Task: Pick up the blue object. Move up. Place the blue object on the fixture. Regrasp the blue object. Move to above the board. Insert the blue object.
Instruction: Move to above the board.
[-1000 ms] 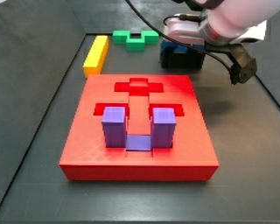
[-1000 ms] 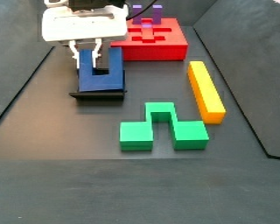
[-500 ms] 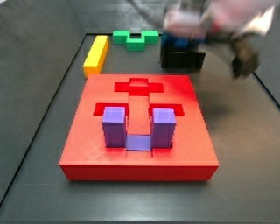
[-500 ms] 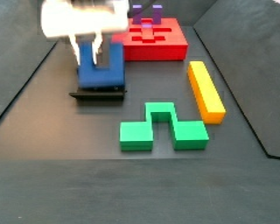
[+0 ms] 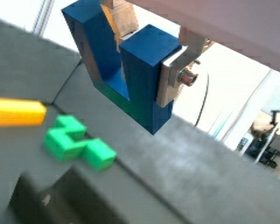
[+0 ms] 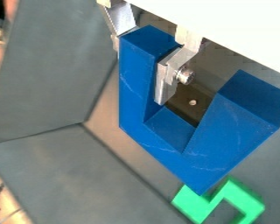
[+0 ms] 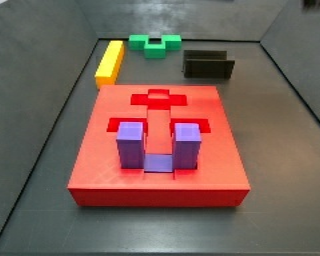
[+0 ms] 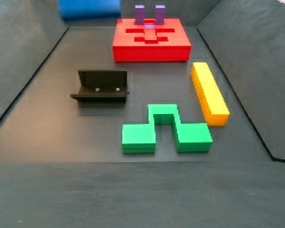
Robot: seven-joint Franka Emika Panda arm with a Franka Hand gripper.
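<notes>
The blue object (image 5: 139, 98) is a dark blue U-shaped block hanging in the air, with my gripper (image 5: 149, 44) shut on one of its prongs. Both wrist views show a silver finger (image 6: 166, 80) pressed flat on each side of that prong (image 6: 140, 79). In a side view only the lower end of the blue object (image 8: 89, 9) shows at the frame's upper edge, and the gripper itself is out of frame. The dark fixture (image 7: 208, 66) (image 8: 101, 86) stands on the floor with nothing in it. The red board (image 7: 109, 160) (image 8: 151, 52) lies flat, with its cross-shaped recess open.
A purple U-shaped piece (image 7: 152, 145) (image 8: 159, 10) stands upright in the board. A green notched block (image 7: 156, 43) (image 8: 164, 130) (image 5: 74, 140) and a yellow bar (image 7: 111, 61) (image 8: 208, 92) lie on the dark floor. Dark walls enclose the floor.
My gripper has risen with the blue object off the fixture, going almost out of both side views. The fixture is now bare.
</notes>
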